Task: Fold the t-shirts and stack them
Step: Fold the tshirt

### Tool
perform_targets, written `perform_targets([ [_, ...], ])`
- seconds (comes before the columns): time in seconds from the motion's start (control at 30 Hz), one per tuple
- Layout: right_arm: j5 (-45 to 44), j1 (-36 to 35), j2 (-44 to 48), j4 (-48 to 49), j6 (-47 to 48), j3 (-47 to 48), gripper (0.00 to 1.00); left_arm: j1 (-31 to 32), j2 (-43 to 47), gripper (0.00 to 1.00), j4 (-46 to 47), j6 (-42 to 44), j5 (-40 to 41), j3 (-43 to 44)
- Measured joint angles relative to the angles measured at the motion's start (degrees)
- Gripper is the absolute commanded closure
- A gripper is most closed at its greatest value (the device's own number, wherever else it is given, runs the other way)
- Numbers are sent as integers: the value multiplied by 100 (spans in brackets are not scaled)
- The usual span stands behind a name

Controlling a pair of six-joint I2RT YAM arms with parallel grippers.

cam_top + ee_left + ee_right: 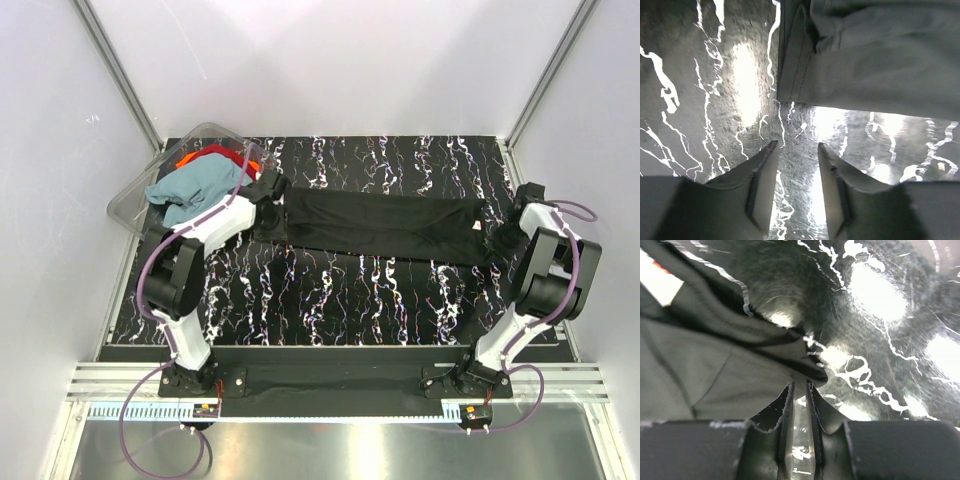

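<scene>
A black t-shirt lies as a long flat strip across the middle of the marbled table. My left gripper hovers at its left end. In the left wrist view this gripper is open with only table between its fingers, and the shirt's hemmed edge lies just past the tips. My right gripper is at the shirt's right end. Its fingers stand nearly together, with the cloth's edge just past their tips. A teal-blue shirt and a red-orange shirt are heaped in the tub.
A clear plastic tub sits tilted at the table's far left corner, close behind my left arm. White walls with metal frame posts close in the left, right and far sides. A white label shows on the black shirt.
</scene>
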State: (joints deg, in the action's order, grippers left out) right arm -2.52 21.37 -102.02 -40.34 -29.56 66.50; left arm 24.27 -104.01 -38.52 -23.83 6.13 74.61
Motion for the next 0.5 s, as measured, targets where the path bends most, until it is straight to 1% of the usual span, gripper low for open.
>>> perform_targets([
  [0.13,35,0,391,-4,-7,0,78,-229,103,58,133,-37,-275,98],
  [0.3,273,-114,671,11,-44,13,76,-433,-181,62,264,-83,-382,332],
  [0.37,402,-400,656,13,4,96,74,-444,-402,62,341,-92,-409,455],
  [0.5,651,-1375,455,68,181,566,73,-439,-831,66,420,-109,-494,649],
])
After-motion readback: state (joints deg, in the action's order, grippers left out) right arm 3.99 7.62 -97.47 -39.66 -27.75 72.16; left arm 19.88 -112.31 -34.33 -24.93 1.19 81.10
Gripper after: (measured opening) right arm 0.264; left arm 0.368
